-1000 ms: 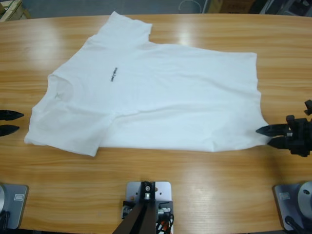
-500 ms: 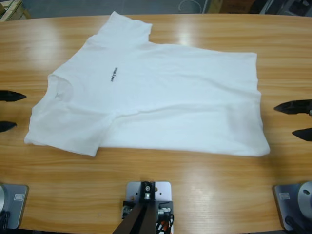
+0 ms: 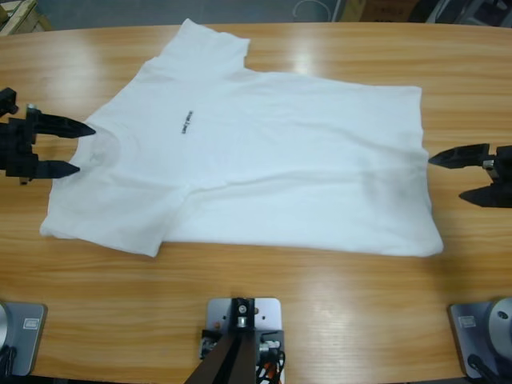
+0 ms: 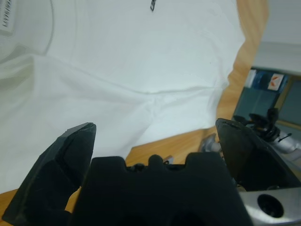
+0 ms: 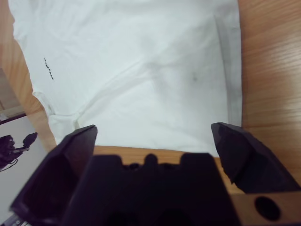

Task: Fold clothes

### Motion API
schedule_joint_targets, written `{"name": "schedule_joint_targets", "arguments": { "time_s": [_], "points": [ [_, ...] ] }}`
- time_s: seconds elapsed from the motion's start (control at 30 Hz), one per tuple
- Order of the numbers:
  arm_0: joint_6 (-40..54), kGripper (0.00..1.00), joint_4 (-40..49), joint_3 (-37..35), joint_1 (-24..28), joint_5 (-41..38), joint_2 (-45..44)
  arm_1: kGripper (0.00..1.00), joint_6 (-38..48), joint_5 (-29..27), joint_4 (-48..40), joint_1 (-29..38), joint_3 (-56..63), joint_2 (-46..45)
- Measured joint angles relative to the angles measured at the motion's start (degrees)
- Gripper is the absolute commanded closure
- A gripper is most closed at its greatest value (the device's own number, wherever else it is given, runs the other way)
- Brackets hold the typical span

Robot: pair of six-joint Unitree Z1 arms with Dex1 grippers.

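The white T-shirt (image 3: 264,168) lies spread flat on the wooden table, collar to the left and hem to the right, with a small dark print (image 3: 185,122) below the collar. My left gripper (image 3: 82,149) is open at the collar, both jaws above it. In the left wrist view, the left gripper (image 4: 155,125) stands open over the shirt (image 4: 117,70). My right gripper (image 3: 448,177) is open just off the hem. The right wrist view shows the right gripper (image 5: 154,128) open above the hem (image 5: 230,70); the print (image 5: 48,68) is far off.
Bare wooden table (image 3: 320,288) runs along the front and beyond both ends of the shirt. One sleeve (image 3: 204,44) points to the far edge, the other (image 3: 108,224) lies at the front left. The other arm (image 4: 277,136) shows in the left wrist view's background.
The left gripper has stayed open and moved inward to the collar. The right gripper has left the hem's front corner and moved toward the far side along the hem.
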Motion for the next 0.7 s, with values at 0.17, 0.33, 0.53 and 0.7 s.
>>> {"name": "schedule_joint_targets", "arguments": {
  "time_s": [0.17, 0.33, 0.53, 0.7],
  "points": [
    [0.16, 0.004, 0.13, 0.00, -0.26, 0.87, 2.23, 0.018, -0.28, 0.36, -0.89, 0.04, 0.18, 0.34],
    [0.49, 0.004, 0.23, -0.38, 5.16, 1.82, 3.58, 0.018, -0.32, 0.95, -0.99, 0.05, 0.81, 0.46],
    [0.66, 0.004, 0.68, -0.54, 6.51, 3.00, 5.72, 0.018, -0.32, 1.06, -1.00, 0.05, 1.75, 0.46],
    [0.65, 0.004, 0.74, -0.54, 6.12, 3.60, 9.43, 0.018, -0.32, 1.25, -1.00, 0.05, 2.36, 0.35]
  ]
}}
